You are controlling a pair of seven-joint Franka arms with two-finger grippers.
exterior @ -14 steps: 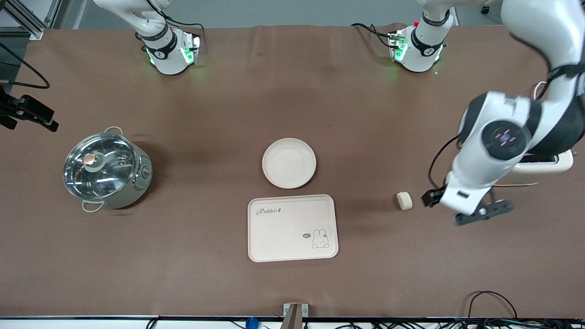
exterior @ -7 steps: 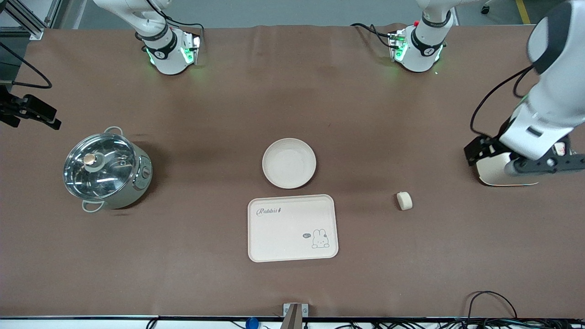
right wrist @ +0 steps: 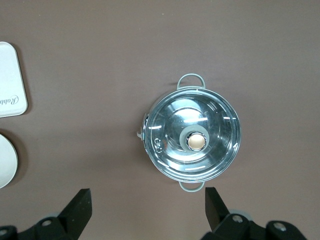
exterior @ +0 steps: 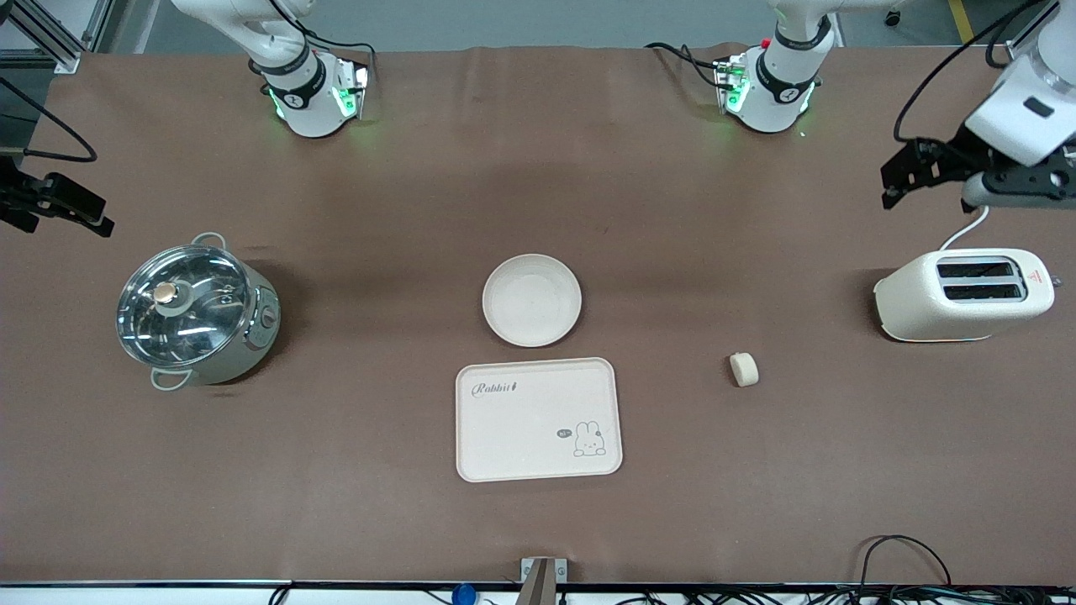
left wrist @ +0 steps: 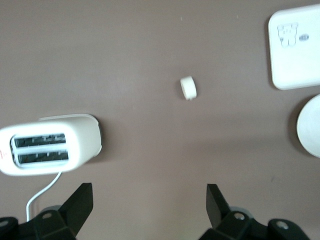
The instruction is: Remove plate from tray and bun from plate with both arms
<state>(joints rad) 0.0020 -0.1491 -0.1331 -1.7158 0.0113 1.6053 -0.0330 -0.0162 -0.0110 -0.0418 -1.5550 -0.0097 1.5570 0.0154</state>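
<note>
The round cream plate (exterior: 531, 300) lies at the table's middle, just farther from the front camera than the rabbit tray (exterior: 538, 418). The small pale bun (exterior: 743, 369) lies on the cloth between the tray and the toaster, toward the left arm's end. My left gripper (exterior: 1021, 181) hangs open and empty over the table by the toaster's cord. Its wrist view shows its open gripper (left wrist: 150, 210), the bun (left wrist: 188, 88) and the plate's edge (left wrist: 310, 127). My right gripper (exterior: 25, 208) is at the right arm's end, open and empty (right wrist: 148, 212), over bare cloth beside the pot.
A cream toaster (exterior: 962, 294) with a white cord stands at the left arm's end and also shows in the left wrist view (left wrist: 47, 145). A steel pot with a glass lid (exterior: 197, 311) stands at the right arm's end and shows in the right wrist view (right wrist: 192, 137).
My left arm has swung from beside the bun, over the toaster, toward its end of the table, uncovering the toaster. The bun, plate and tray have not moved.
</note>
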